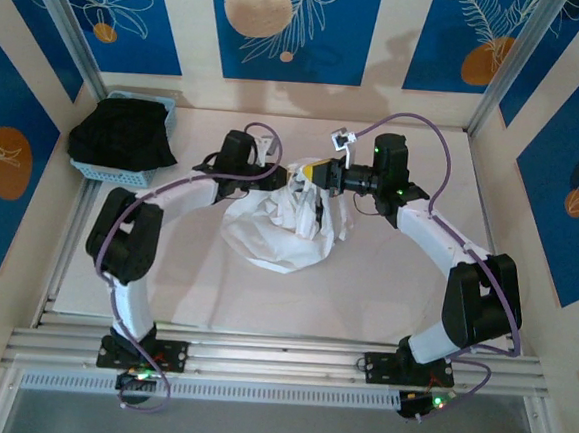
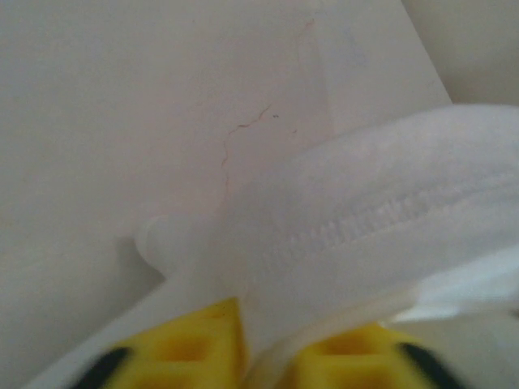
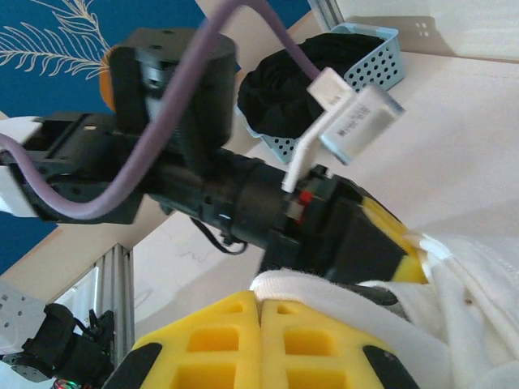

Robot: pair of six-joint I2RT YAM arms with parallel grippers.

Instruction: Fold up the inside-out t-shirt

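Note:
The inside-out t-shirt (image 1: 277, 226) is a white crumpled heap in the middle of the table, pulled up at its far edge where both grippers meet. My left gripper (image 1: 292, 180) comes in from the left and is shut on a seamed fold of the t-shirt (image 2: 365, 227), with cloth running between its yellow fingers (image 2: 195, 348). My right gripper (image 1: 315, 172) comes in from the right. Its yellow fingers (image 3: 219, 340) are pressed together, pinching the white hem (image 3: 324, 292) at their tips. In the right wrist view the left gripper (image 3: 381, 243) sits just beyond, touching the same cloth.
A blue basket (image 1: 167, 117) at the back left holds a black garment (image 1: 120, 133); the right wrist view shows them as well, the basket (image 3: 373, 65) and garment (image 3: 300, 81). Patterned walls enclose the table (image 1: 364, 293). An aluminium rail (image 1: 278, 356) runs along the near edge.

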